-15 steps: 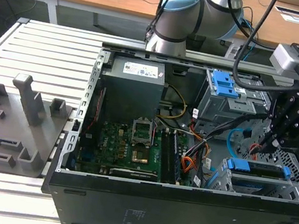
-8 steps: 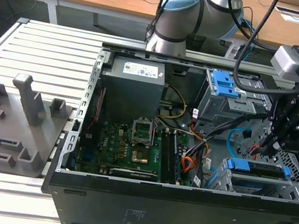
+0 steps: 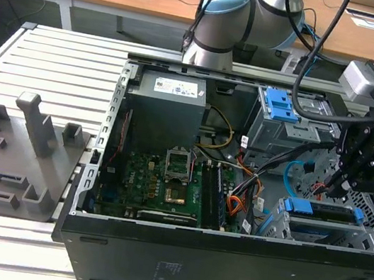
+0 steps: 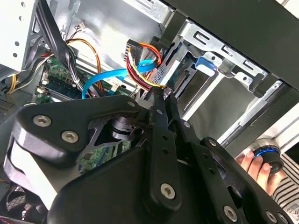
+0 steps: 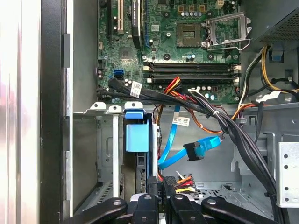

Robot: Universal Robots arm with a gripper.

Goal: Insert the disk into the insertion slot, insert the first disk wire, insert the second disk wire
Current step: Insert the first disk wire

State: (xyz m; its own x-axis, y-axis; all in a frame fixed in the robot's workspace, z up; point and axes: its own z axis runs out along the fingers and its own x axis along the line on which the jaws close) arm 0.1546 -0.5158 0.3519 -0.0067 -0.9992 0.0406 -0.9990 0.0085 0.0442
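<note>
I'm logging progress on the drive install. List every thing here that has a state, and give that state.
disk: sitting in the insertion slot.
first disk wire: its end pinched in the gripper, by the disk.
second disk wire: plug hanging free, not connected.
gripper: shut on the first disk wire.
computer case: side open, insides exposed.
</note>
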